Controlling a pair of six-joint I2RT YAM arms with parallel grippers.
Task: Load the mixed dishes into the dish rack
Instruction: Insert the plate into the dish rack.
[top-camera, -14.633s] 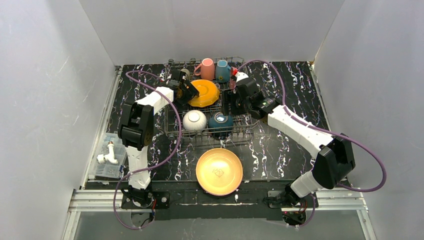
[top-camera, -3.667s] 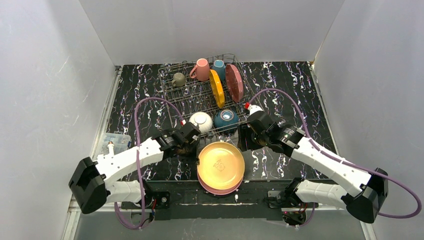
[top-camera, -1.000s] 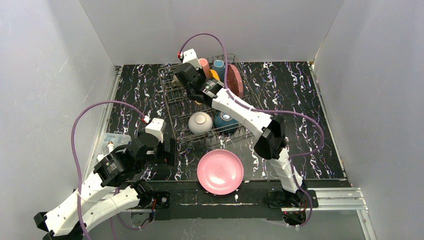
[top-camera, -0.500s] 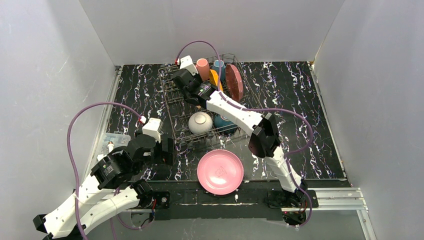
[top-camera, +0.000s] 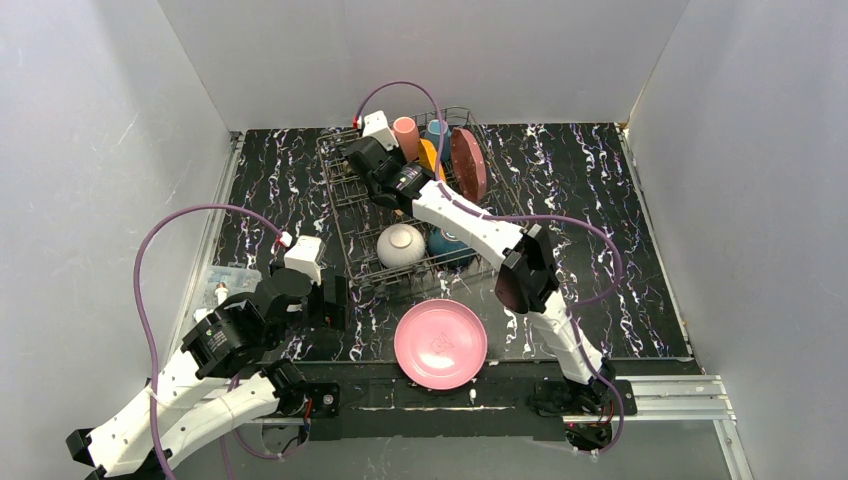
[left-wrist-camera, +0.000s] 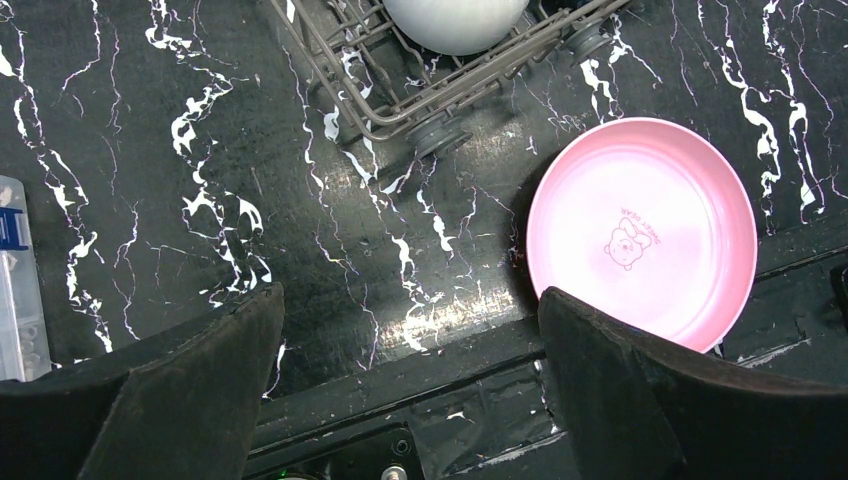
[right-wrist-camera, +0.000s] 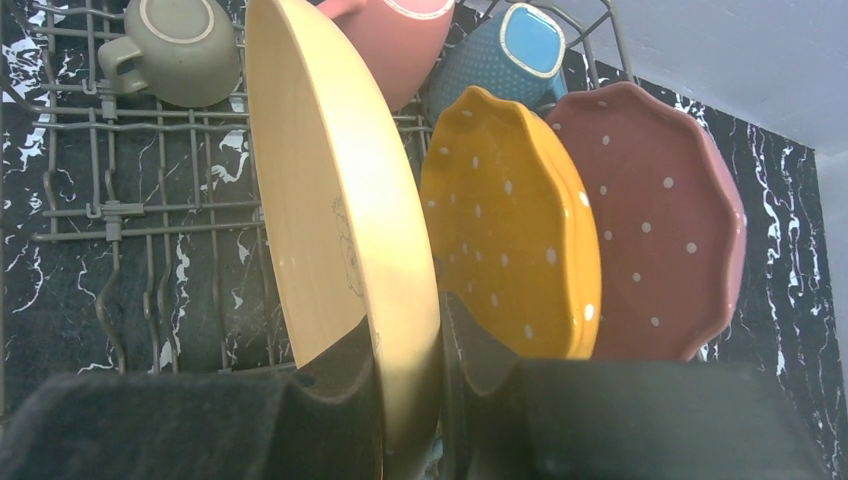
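Observation:
The dish rack (top-camera: 352, 205) stands at the back of the table. My right gripper (top-camera: 364, 160) (right-wrist-camera: 410, 400) reaches into it, shut on the rim of a tan shallow bowl (right-wrist-camera: 340, 220) held on edge over the rack wires (right-wrist-camera: 100, 210). Right of it stand an orange plate (right-wrist-camera: 510, 230) and a dark-red plate (right-wrist-camera: 650, 230). Behind them are an olive-grey mug (right-wrist-camera: 180, 50), a pink mug (right-wrist-camera: 395, 40) and a teal mug (right-wrist-camera: 500, 50). A white bowl (top-camera: 400, 245) and a dark-blue bowl (top-camera: 452, 243) sit at the rack's front. A pink plate (top-camera: 440, 343) (left-wrist-camera: 640, 235) lies flat on the table. My left gripper (top-camera: 330, 302) (left-wrist-camera: 410, 400) hangs open, left of that plate.
A clear plastic box (top-camera: 215, 300) (left-wrist-camera: 15, 290) with small parts sits at the table's left edge. A black metal rail (top-camera: 440, 395) runs along the near edge under the pink plate's rim. White walls close in on three sides.
My right gripper has brought the tan bowl from the front of the table into the rack. The left arm has moved a long way and risen.

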